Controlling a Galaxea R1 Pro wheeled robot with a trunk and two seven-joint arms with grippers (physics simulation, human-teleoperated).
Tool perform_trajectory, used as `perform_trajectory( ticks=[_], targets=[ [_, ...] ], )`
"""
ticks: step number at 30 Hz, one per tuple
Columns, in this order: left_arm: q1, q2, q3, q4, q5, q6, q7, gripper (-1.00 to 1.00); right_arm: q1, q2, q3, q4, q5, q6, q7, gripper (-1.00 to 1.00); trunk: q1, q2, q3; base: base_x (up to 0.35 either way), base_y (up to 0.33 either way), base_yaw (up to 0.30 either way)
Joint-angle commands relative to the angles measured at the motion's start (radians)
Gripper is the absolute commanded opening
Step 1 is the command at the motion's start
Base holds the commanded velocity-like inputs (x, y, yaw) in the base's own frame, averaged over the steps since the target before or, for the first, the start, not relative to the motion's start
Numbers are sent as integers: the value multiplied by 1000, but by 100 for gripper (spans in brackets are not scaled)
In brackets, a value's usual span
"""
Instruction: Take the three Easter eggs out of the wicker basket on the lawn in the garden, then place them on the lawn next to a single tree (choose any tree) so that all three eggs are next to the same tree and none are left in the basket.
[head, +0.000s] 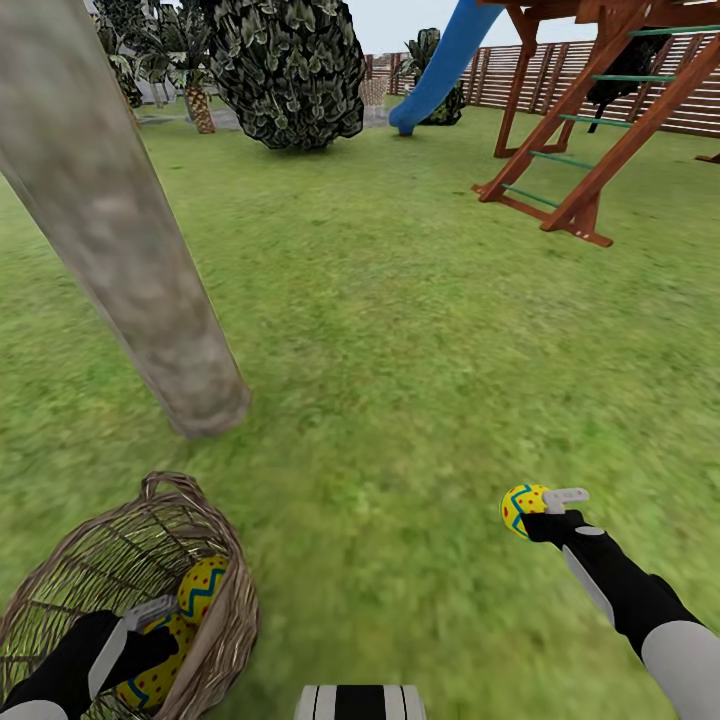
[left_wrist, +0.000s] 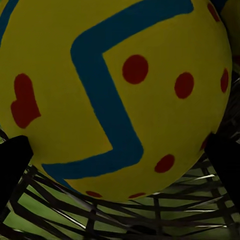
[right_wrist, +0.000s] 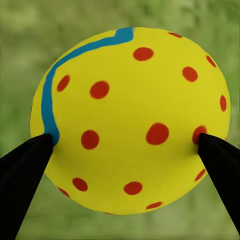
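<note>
- Landmark: tree trunk (head: 130, 240), grey-brown and mottled, rising at a slant out of the lawn (head: 400, 330).
- Wicker basket (head: 215, 640) sits on the grass near the trunk's base, on the robot's side of it, loop handle toward the trunk.
- Two Easter eggs in the basket: one (head: 202, 588) against the right-hand wall, a second (head: 155, 680) just beside it, lower down.
- Left gripper (head: 150, 625) reaches inside the basket; left wrist view shows an egg (left_wrist: 120, 95) between the dark fingertips (left_wrist: 15, 160), touching or not — cannot tell.
- Right gripper (head: 540, 512) is well apart from the trunk, off to the robot's right, above the grass.
- Its fingers (right_wrist: 25, 175) are clamped on the third egg (right_wrist: 130, 120), one on each flank; blurred grass behind it.
- Past the trunk: dark-green bush (head: 290, 70), blue slide (head: 440, 60), wooden play frame (head: 590, 130).
</note>
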Motion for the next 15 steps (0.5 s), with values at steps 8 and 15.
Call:
perform_trajectory(
  ticks=[8, 15],
  targets=[
    [0, 0, 3, 0, 6, 7, 0, -100, -1, -2, 5, -1, -10, 6, -2, -100, -4, 2, 30, 0, 0, 0],
    [0, -1, 3, 1, 6, 6, 1, -100, -1, -1, 5, 0, -10, 6, -2, -100, -7, 3, 57, 0, 0, 0]
  ],
)
